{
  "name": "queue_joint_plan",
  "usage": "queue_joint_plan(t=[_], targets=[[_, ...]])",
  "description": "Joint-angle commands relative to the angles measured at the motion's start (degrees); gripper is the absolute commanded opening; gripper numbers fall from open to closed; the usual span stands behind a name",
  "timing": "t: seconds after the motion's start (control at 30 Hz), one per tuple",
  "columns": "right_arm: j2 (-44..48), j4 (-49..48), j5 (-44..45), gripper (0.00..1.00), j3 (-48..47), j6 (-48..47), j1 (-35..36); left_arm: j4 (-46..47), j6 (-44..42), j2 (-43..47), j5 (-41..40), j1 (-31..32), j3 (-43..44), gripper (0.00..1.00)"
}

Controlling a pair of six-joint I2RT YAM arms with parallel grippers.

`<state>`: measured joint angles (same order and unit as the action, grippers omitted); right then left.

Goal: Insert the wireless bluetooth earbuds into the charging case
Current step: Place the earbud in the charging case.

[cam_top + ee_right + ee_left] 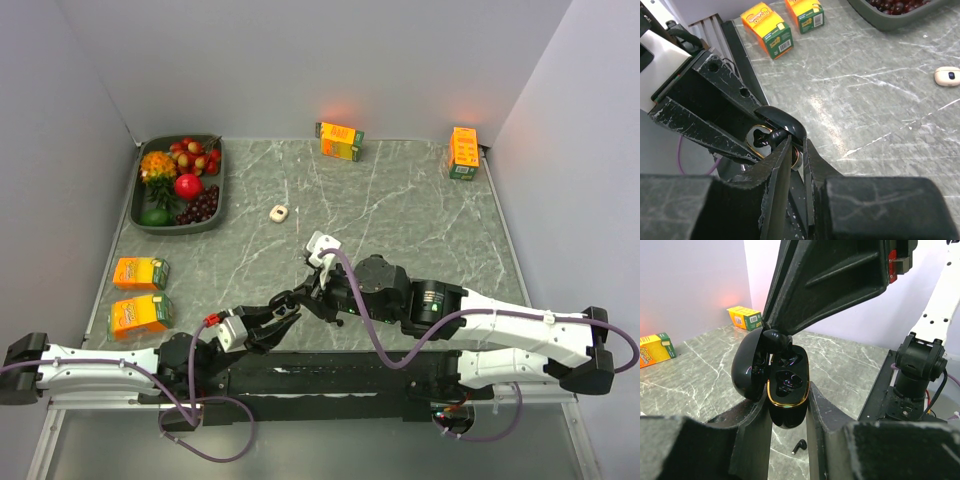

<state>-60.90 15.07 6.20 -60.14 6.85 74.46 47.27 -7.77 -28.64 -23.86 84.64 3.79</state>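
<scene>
**Black earbud at the mouth of the open charging case, at the bench's 6 o'clock edge**

My left fingers [282,320] are clenched on the lower body of the black, gold-rimmed charging case [787,390]. They hold it upright above the bench [400,200], its lid open toward 9 o'clock in the left wrist view. My right fingers [305,295] reach in from 12 o'clock in that view, pinched on a black earbud [774,335] that touches the case's top rim; I cannot tell whether it is seated. Another black earbud [799,446] lies on the bench below the case. A small whitish piece [279,212] rests toward 12 o'clock from my fingers, well apart. The fruit tray [178,228] sits at 10 o'clock, and orange juice cartons [140,272] at 8, 12 and 2 o'clock.
</scene>
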Motion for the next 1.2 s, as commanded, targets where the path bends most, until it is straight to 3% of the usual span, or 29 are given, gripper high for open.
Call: queue_joint_plan(t=[0.0, 0.17, 0.4, 0.77, 1.17], targets=[[0.17, -1.19, -4.17, 0.23, -2.35, -0.52, -0.1, 1.78, 0.65, 0.61, 0.48, 0.26, 1.92, 0.01], [2.28, -1.8, -5.23, 0.24, -1.12, -0.96, -0.1, 1.78, 0.83, 0.78, 0.3, 0.26, 1.83, 0.01], [4.92, -2.33, 1.27, 0.39, -2.08, 0.18, -0.1, 2.39, 0.83, -0.09, 0.13, 0.26, 1.92, 0.01], [-0.35, 0.74, -0.57, 0.29, -6.21, -0.52, -0.1, 2.66, 0.91, -0.71, 0.56, 0.26, 2.1, 0.01], [-0.79, 1.89, -1.36, 0.27, -5.25, 0.53, -0.1, 1.95, 0.65, 0.43, 0.48, 0.26, 2.18, 0.01]])
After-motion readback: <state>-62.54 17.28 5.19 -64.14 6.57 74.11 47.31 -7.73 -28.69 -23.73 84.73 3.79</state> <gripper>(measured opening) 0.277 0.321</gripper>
